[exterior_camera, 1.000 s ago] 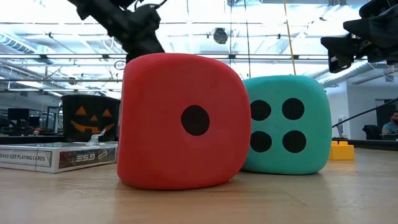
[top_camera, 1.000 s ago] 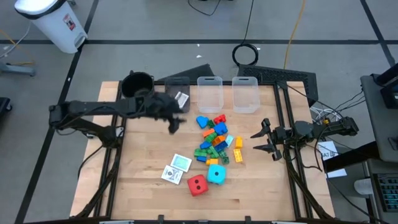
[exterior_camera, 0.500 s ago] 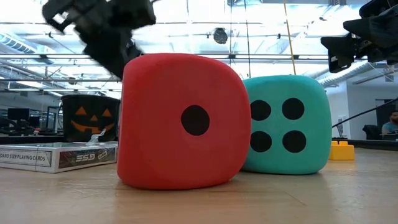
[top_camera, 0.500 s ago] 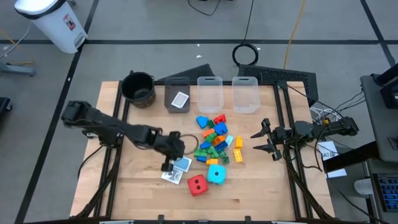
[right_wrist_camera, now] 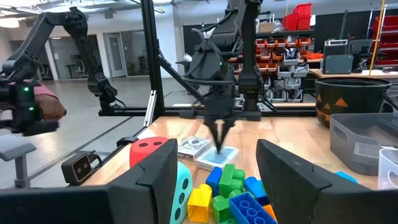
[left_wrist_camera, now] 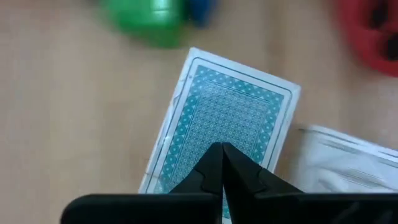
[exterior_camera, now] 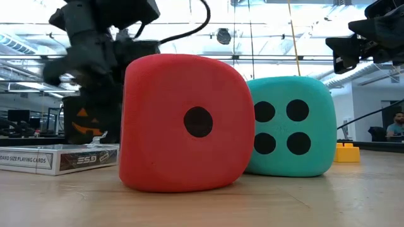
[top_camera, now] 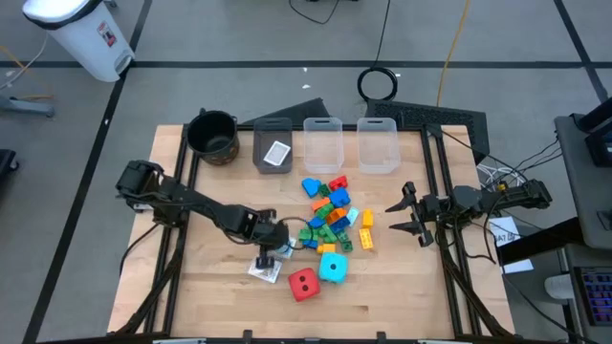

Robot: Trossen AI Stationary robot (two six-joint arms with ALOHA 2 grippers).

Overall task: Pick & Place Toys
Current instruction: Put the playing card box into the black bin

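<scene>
Fingertips of the left gripper [left_wrist_camera: 221,163] are pressing together into one point directly over a teal-backed playing card [left_wrist_camera: 229,127], a flat rectangle with a fine lattice print and a white border, lying on the pale wooden table [top_camera: 215,282]; the left wrist view shows its long axis running slantwise, with a white boxed card [left_wrist_camera: 339,162] deck lying beside one corner. Seen from above, the left gripper [top_camera: 268,250] is hanging over the card and deck at the near-left of the toy heap, just beside the red dotted cube [top_camera: 303,284] and the cyan dotted cube [top_camera: 333,267], which are touching. Glossy studded bricks [top_camera: 328,215] in blue, green, orange and yellow are piling up behind the cubes. The low view is showing the matte, rounded faces of the red cube [exterior_camera: 186,123], one black dot forward, and the cyan cube [exterior_camera: 290,126] with four, plus the boxed card deck [exterior_camera: 60,157]. Another card is resting in the grey bin [top_camera: 274,153]. The right gripper [top_camera: 406,213] is waiting with fingers spread at the table's right edge.
</scene>
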